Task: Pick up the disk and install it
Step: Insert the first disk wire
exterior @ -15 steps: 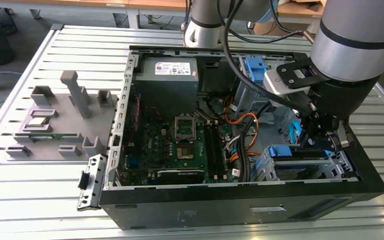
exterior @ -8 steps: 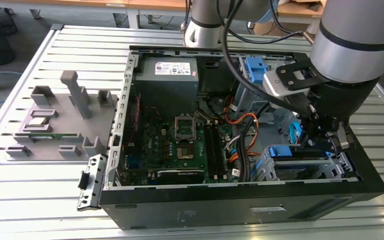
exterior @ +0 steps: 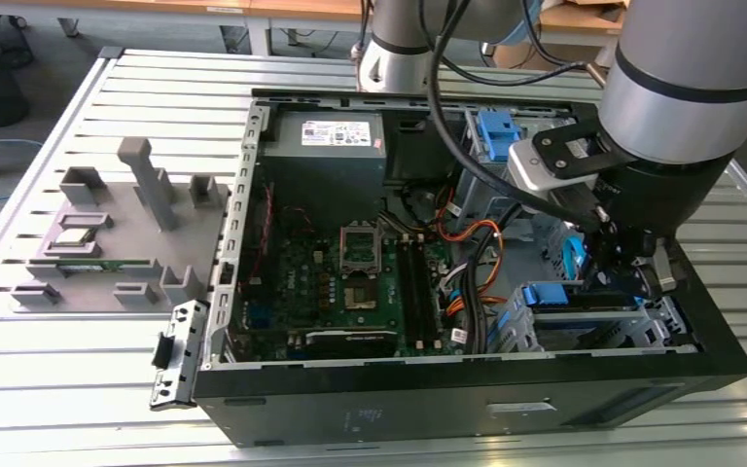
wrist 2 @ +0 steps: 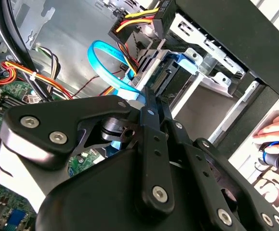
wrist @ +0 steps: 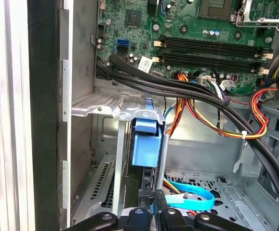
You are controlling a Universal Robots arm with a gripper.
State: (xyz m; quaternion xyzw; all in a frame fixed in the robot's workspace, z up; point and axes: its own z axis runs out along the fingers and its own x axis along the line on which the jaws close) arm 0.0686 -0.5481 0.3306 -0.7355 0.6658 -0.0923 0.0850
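The disk, with its blue side rails, sits partly inside the metal drive cage at the front corner of the open computer case, on the exterior view's right. My gripper reaches down into that cage from above. In the second wrist view the black fingers narrow onto the disk's blue-railed end. In the first wrist view the gripper is shut on the disk's thin edge, below its blue rail tab.
Bundles of black, orange and yellow cables and a blue flat cable run close beside the cage. A grey power-supply box and a blue bracket sit at the case's back. A grey fixture stands on the table. A hand rests outside the case.
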